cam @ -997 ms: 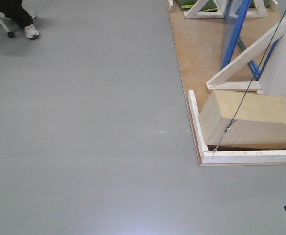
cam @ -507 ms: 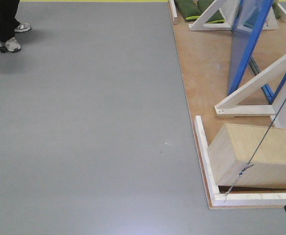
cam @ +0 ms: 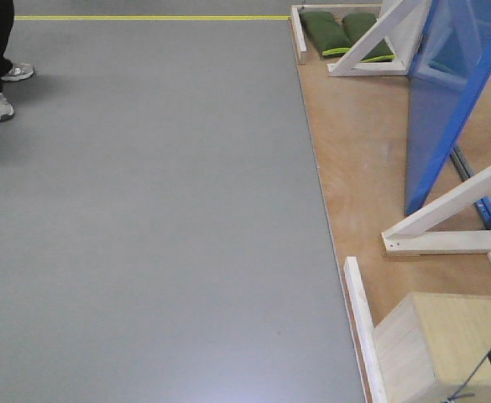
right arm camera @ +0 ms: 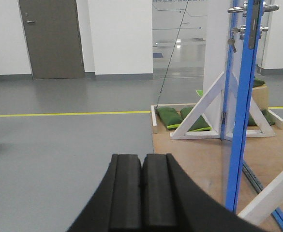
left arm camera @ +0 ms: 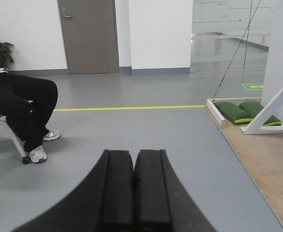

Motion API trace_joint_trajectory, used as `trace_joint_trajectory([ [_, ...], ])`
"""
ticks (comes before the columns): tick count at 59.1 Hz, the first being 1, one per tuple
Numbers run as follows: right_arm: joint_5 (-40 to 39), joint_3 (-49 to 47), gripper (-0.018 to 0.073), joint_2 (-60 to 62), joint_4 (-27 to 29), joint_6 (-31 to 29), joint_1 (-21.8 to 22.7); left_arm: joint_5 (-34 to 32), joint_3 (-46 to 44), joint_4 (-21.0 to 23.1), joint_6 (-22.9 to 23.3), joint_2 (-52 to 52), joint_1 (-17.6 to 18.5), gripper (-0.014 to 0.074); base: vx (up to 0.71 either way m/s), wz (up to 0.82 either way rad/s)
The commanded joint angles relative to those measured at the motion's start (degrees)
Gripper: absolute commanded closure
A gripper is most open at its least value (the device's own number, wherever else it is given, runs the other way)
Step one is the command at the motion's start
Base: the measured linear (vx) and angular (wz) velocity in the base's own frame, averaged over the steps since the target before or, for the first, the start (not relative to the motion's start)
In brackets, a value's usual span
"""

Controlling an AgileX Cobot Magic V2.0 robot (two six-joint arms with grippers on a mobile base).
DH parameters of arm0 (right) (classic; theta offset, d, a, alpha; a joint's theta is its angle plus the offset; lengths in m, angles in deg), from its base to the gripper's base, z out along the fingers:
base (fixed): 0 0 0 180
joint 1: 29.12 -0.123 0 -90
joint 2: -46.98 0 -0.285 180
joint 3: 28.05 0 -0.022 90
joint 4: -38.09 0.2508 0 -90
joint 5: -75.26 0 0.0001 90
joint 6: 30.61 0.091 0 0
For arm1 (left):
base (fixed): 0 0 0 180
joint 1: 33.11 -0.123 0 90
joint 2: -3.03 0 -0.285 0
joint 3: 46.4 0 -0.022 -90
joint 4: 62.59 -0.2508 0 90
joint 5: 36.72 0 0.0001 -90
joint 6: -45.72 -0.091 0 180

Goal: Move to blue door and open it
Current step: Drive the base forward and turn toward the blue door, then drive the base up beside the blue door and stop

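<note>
The blue door [cam: 446,101] stands on a plywood platform [cam: 354,151] at the right of the front view, seen nearly edge-on. In the right wrist view the blue door [right arm camera: 243,121] rises ahead and to the right, with its silver lever handle [right arm camera: 238,8] at the top of the frame. My right gripper [right arm camera: 142,157] is shut with nothing in it, well short of the door. My left gripper [left arm camera: 133,153] is also shut and empty, over grey floor, and the door does not show in its view.
White wooden braces [cam: 446,227] and a pale wooden box [cam: 446,344] stand on the platform near the door. Green sandbags [cam: 337,34] lie at its far corner. A seated person [left arm camera: 20,106] is at the left. A yellow line [cam: 144,17] crosses the grey floor.
The front view has advanced: platform, braces and box slid down toward the bottom right, the blue door looms larger, the yellow line and sandbags came into view. The person's feet shifted left.
</note>
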Motion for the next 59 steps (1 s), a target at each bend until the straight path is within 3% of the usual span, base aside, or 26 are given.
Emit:
trace_joint_trajectory([
  [1,-4.9,0.1,0.0561,0.9,-0.5,0.1,0.2,-4.8,-1.5,0.1,0.4,-0.9,0.2,0.0524,0.5,-0.05],
  [59,-4.9,0.1,0.0561,0.9,-0.5,0.1,0.3,-4.8,-1.5,0.1,0.4,-0.9,0.2,0.0524,0.47,-0.02],
])
